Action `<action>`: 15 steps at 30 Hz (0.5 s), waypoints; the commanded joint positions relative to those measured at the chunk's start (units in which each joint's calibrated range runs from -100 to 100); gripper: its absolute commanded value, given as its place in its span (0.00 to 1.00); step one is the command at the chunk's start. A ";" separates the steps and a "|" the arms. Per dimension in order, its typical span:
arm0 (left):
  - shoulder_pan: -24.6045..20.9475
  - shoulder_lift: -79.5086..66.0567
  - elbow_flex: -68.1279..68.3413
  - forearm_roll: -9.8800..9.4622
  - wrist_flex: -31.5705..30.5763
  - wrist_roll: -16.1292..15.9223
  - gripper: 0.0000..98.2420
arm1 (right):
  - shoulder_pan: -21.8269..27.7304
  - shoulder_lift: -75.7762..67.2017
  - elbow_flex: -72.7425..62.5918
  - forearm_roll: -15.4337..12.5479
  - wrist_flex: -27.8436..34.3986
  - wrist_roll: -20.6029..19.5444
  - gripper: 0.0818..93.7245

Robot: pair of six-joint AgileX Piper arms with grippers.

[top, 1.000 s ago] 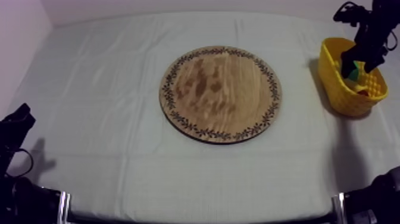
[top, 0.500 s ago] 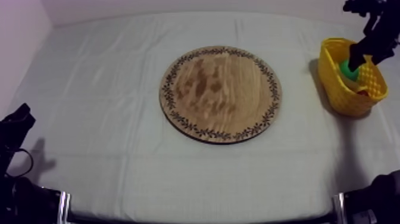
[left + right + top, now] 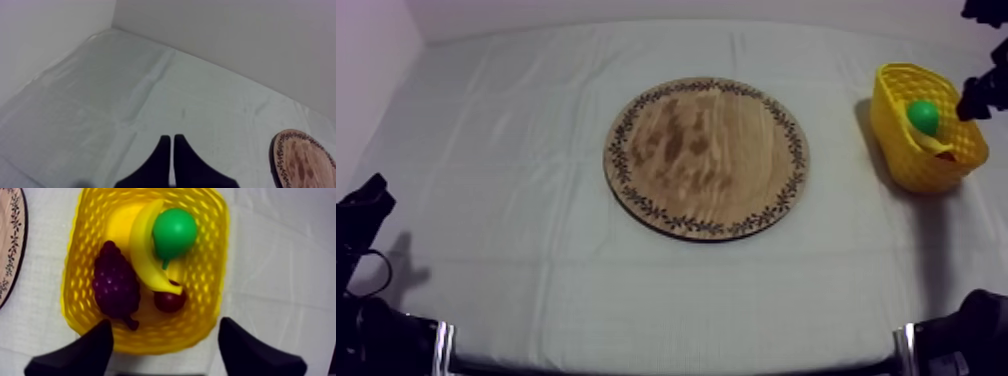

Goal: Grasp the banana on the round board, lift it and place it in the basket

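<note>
Since a second ago, the right pincer (image 3: pixel 981 95) is drawn up out of the yellow basket (image 3: pixel 921 172). It is now seen at the right edge of the top view, seemingly just past the basket's rim, though little of it is caught there. The tabletop (image 3: pixel 516 150) is covered by a grey-white cloth, and the round wooden board (image 3: pixel 706 158) is laid at its middle with nothing on it. The basket is set well apart from the board, at the right side. In the right wrist view the banana (image 3: pixel 145 253) is found inside the basket, curved between the grapes (image 3: pixel 115 285) and the pear (image 3: pixel 174 232), which is laid partly over it. The small red fruit (image 3: pixel 169 302) is tucked under the banana's nearer tip. The right pincer's fingers (image 3: pixel 100 343) are held wide apart above the basket, with nothing between them. The left pincer (image 3: pixel 171 139) is held low at the tabletop's left, its fingers pressed together on nothing.
</note>
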 commanded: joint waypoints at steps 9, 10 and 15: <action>-0.02 0.02 -0.02 0.00 -0.01 0.00 0.00 | 0.69 -23.17 16.99 -2.10 -12.50 1.25 0.35; -0.02 0.02 -0.02 0.00 -0.01 0.00 0.00 | 0.80 -25.42 18.68 -2.59 -13.70 1.78 0.32; -0.02 0.02 -0.02 0.00 -0.01 0.00 0.00 | 1.23 -37.14 26.69 -5.99 -18.91 4.72 0.14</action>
